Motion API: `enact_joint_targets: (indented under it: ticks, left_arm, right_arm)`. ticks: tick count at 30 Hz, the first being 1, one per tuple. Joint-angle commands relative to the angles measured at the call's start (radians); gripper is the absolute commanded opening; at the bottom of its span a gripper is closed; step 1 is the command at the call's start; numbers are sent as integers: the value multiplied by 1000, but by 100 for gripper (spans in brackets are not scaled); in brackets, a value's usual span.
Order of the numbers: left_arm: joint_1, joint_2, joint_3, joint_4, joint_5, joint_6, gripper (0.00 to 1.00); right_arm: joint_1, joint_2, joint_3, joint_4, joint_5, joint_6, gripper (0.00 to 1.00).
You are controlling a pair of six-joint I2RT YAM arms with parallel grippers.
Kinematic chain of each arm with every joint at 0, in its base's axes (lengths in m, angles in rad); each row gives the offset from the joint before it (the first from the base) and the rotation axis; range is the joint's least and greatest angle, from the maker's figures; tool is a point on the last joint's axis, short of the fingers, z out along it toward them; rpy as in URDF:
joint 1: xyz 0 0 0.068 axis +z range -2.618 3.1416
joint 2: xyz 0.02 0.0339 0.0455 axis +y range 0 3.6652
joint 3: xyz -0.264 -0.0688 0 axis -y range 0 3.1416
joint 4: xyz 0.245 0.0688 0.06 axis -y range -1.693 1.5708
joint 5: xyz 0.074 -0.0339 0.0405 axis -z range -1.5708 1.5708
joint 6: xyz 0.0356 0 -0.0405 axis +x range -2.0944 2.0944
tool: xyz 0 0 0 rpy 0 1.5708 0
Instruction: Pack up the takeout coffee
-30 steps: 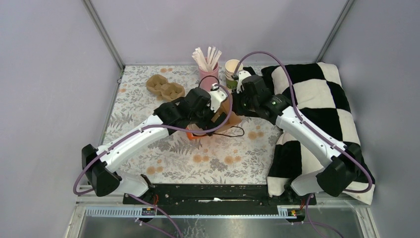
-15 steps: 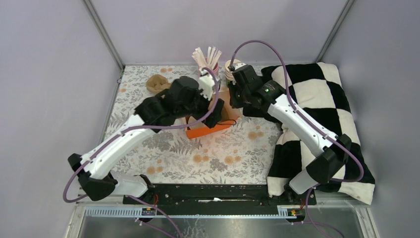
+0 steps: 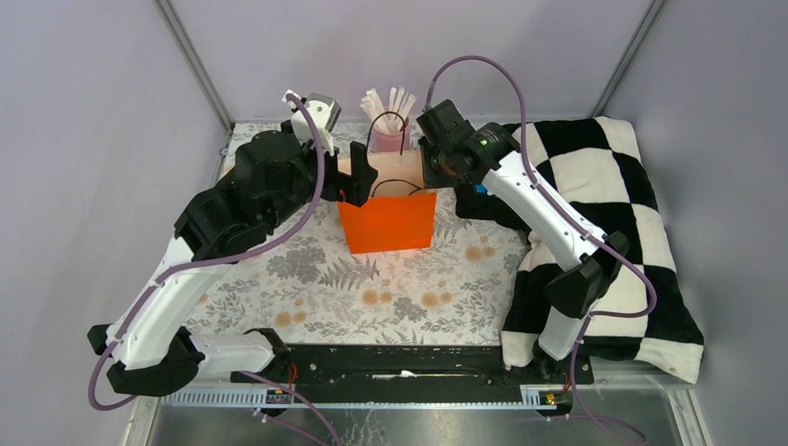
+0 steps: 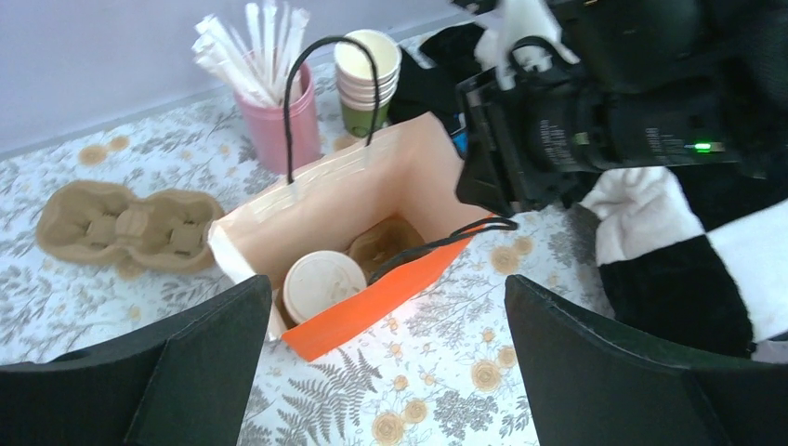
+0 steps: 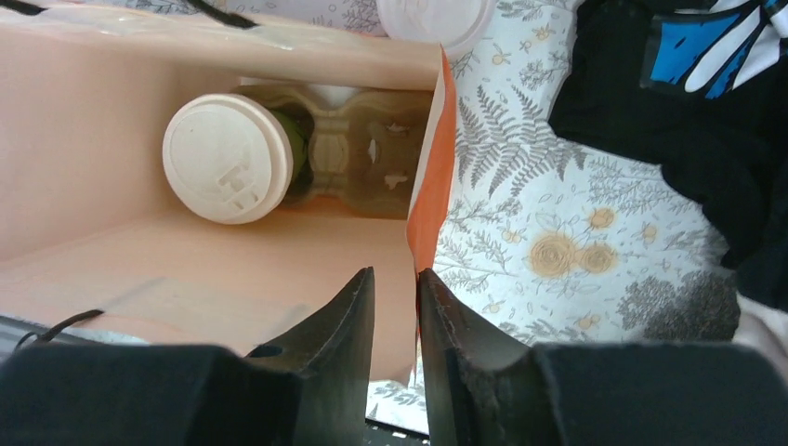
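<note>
The takeout coffee [image 4: 322, 283], a green-sided cup under a white lid [image 5: 228, 158], stands inside the upright orange paper bag [image 3: 388, 226] set in a brown cardboard carrier [image 5: 364, 163]. From the top view the cup is hidden. My left gripper [image 4: 390, 372] hangs wide open above and left of the bag [image 4: 372, 302], touching nothing. My right gripper [image 5: 398, 321] is at the bag's right top corner. Its fingers stand slightly apart, with the bag's side wall [image 5: 423, 232] loose in the gap between them.
Behind the bag stand a pink cup of white sticks [image 4: 274, 116] and a stack of green cups [image 4: 365, 79]. A spare cardboard carrier [image 4: 121, 228] lies to the left. A black-and-white checked cushion [image 3: 604, 204] fills the right side.
The bag has gone from lying tipped to standing upright. My left arm has lifted up and back to the left. My right gripper rose with the bag's edge and its jaws have parted.
</note>
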Motion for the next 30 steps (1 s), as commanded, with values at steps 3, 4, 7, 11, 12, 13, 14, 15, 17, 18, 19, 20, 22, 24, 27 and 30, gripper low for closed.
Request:
enact_joint_targets:
  ticks: [3, 4, 7, 11, 12, 13, 14, 15, 17, 18, 19, 20, 22, 24, 27, 30]
  left_arm:
    - [17, 23, 30, -41, -119, -38, 99]
    - [21, 24, 31, -45, -126, -41, 99]
    - [41, 44, 51, -84, -177, -80, 99]
    - [144, 104, 94, -180, -136, -152, 99]
    - [185, 121, 101, -202, -98, -170, 99]
    - [221, 135, 105, -218, -51, -182, 99]
    - [257, 143, 103, -219, -12, -196, 99]
    - [288, 147, 99, -211, 25, -206, 99]
    - [352, 147, 91, -173, 94, -222, 99]
    - [390, 150, 89, -150, 136, -232, 99]
    - [438, 158, 91, -124, 180, -244, 99]
    - [484, 170, 94, -96, 232, -257, 99]
    - [568, 206, 105, -41, 319, -282, 98]
    - [599, 248, 110, 25, 376, -295, 94]
    - [608, 320, 110, 153, 427, -282, 88]
    - [608, 414, 127, 248, 449, -257, 78]
  right_arm:
    - [34, 13, 98, -148, -7, 126, 30]
    - [37, 9, 94, -152, -9, 134, 30]
    - [49, -14, 74, -136, -21, 149, 30]
    - [53, -45, 91, -103, 14, 130, 47]
    - [53, -52, 108, -95, 21, 120, 51]
    - [53, -60, 121, -87, 23, 108, 54]
    - [52, -70, 129, -78, 27, 99, 58]
    - [51, -79, 139, -69, 32, 89, 62]
    - [51, -103, 152, -50, 52, 65, 68]
    - [50, -113, 164, -46, 67, 56, 73]
    - [49, -124, 171, -45, 81, 46, 75]
    - [47, -133, 179, -44, 89, 34, 77]
    - [44, -156, 187, -42, 101, 9, 79]
    - [43, -187, 179, -43, 110, -15, 79]
    - [43, -260, 123, -21, 132, -41, 80]
    - [43, -360, 29, 19, 174, -71, 82]
